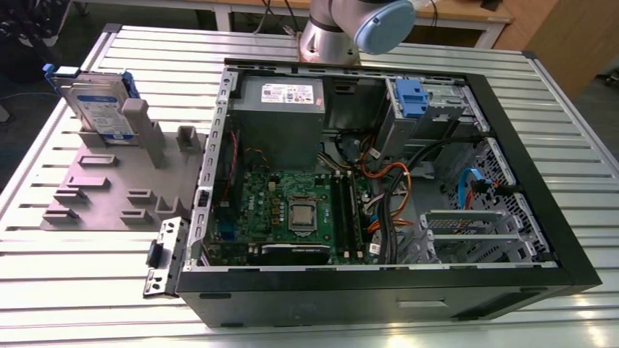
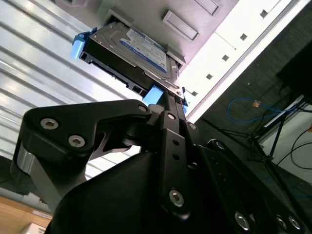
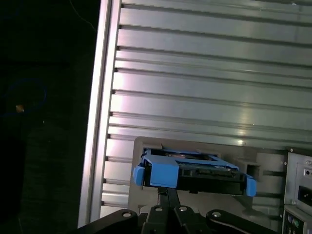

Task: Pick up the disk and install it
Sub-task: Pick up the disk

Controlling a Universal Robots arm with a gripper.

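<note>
Jaws pressed together and empty, the gripper (image 2: pixel 168 109) points toward the disk (image 1: pixel 97 109) — stood on edge in a grey holder (image 1: pixel 106 192) on the exterior view's far left, probably to offer its blue carrier for gripping — beside the open computer case (image 1: pixel 572 243).

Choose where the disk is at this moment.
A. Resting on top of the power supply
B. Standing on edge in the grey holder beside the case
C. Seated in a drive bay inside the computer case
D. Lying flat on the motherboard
B: in the exterior view the disk stands on edge in the grey holder, outside the open computer case, on that view's left.
</note>
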